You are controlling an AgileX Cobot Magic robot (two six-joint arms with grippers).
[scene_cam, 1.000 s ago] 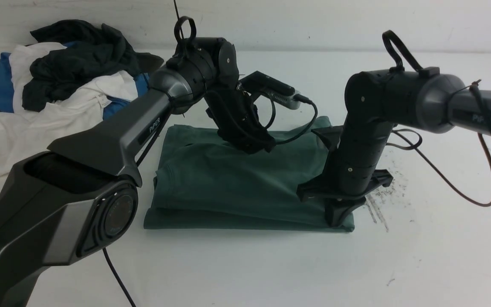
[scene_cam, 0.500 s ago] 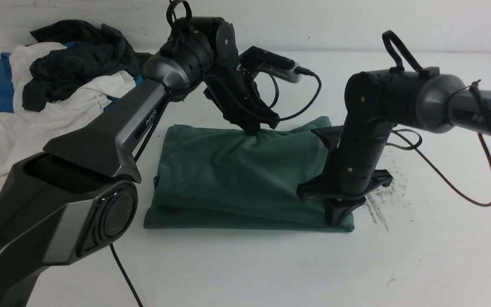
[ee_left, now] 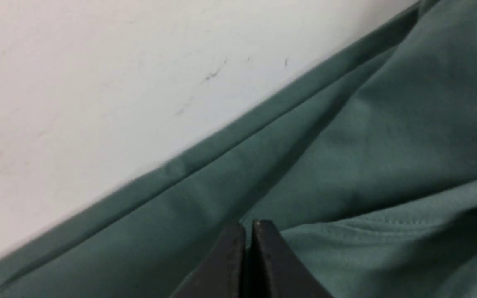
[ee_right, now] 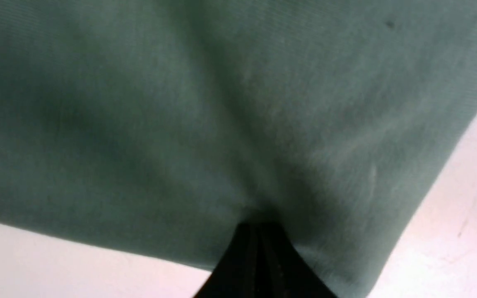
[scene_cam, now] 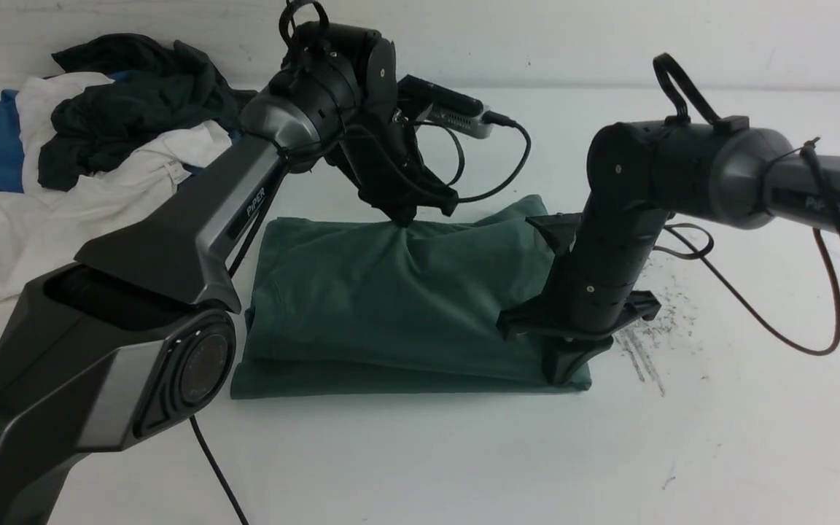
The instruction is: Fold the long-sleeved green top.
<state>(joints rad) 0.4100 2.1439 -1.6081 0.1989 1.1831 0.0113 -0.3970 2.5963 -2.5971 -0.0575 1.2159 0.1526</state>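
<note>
The green long-sleeved top [scene_cam: 391, 306] lies folded into a rough rectangle in the middle of the white table. My left gripper [scene_cam: 402, 219] is shut on its far edge, and the cloth rises in a small peak to the tips. In the left wrist view the closed left gripper [ee_left: 249, 225] sits over folds of the top [ee_left: 387, 124]. My right gripper [scene_cam: 562, 375] is shut and pressing down on the near right corner. In the right wrist view the top [ee_right: 222, 103] puckers at the right gripper's tips [ee_right: 259, 227].
A heap of white, blue and black garments [scene_cam: 99, 146] lies at the back left. Dark scuff marks [scene_cam: 646, 343] stain the table just right of the top. A black cable [scene_cam: 755, 313] loops under the right arm.
My left gripper has shut on the top's far edge, risen and moved left, tenting the cloth. The whole top and my right gripper have shifted slightly left.
</note>
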